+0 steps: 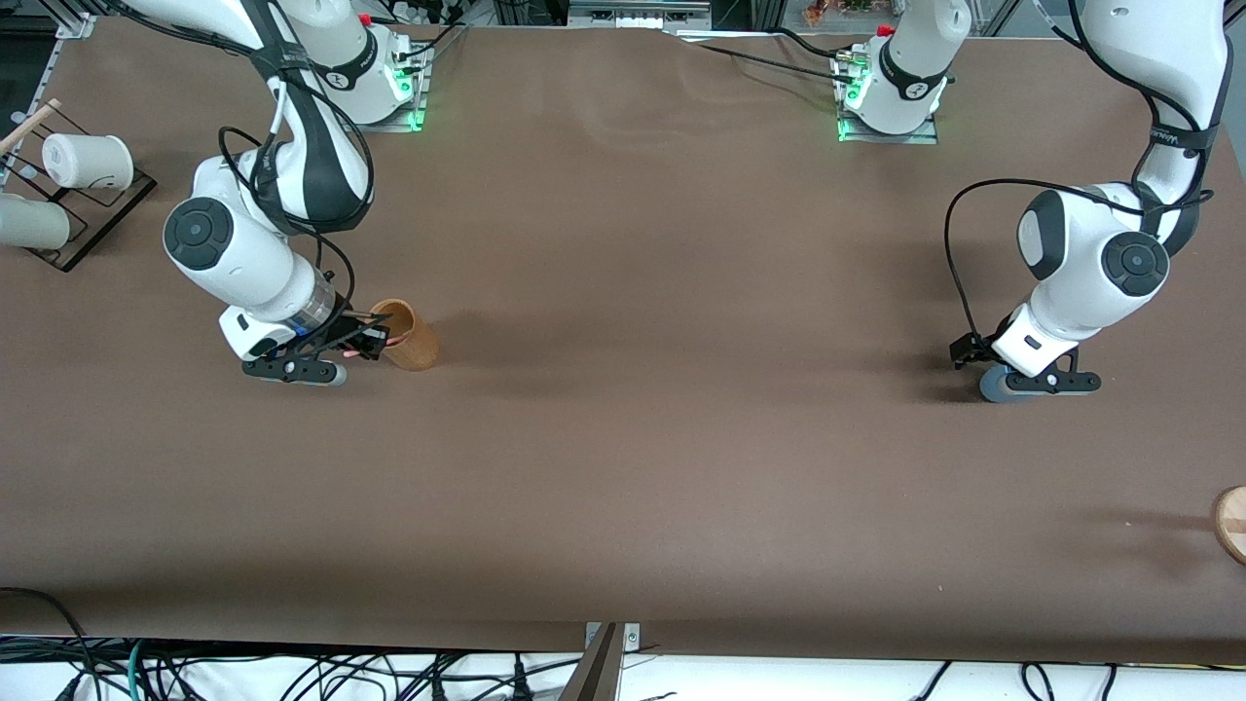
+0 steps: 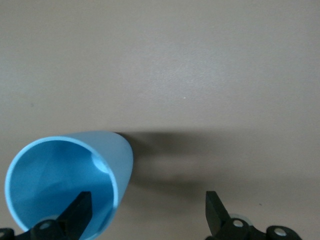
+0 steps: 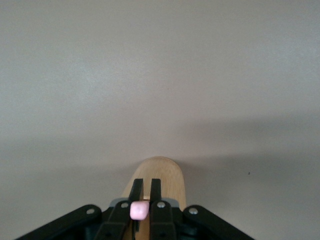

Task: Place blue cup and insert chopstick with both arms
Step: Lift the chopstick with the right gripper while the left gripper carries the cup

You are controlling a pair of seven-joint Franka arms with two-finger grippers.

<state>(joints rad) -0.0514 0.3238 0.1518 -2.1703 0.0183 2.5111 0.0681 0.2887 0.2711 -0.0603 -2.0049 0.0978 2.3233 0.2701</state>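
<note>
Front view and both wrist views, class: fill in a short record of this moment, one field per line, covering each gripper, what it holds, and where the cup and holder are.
Right gripper: shut on the chopstick, at the brown holder
Left gripper: open, one finger inside the blue cup
Blue cup: toward the left arm's end of the table
Brown holder: toward the right arm's end of the table

A high front camera faces both arm bases across the table (image 1: 623, 467). Each wrist camera looks down close past its own fingers: the left at the blue cup (image 2: 65, 182), the right at the brown holder (image 3: 159, 177), also seen from the front.
</note>
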